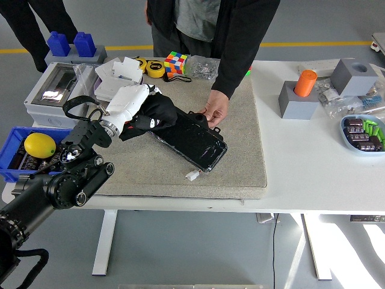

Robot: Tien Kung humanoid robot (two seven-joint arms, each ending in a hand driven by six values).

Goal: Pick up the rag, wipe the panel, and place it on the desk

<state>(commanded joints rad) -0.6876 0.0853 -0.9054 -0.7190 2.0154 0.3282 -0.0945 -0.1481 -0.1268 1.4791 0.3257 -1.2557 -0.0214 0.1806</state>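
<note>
Head view: the left hand (129, 103) has its fingers clenched on the black rag (151, 112), pressed at the far-left end of the glossy black panel (194, 139). The panel lies diagonally on the grey mat (240, 156); bare mat shows toward the near edge. A person's hand (215, 111) steadies the panel's far edge.

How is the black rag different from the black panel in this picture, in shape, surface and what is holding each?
The rag is soft and crumpled into a bunch; the panel is flat, long and rigid, lying on the grey mat. The rag looks matt, while the panel is glossy and reflects light. The robot's left hand grips the rag at the panel's far-left end; a person's hand rests at the panel's far edge. Both are black.
</note>
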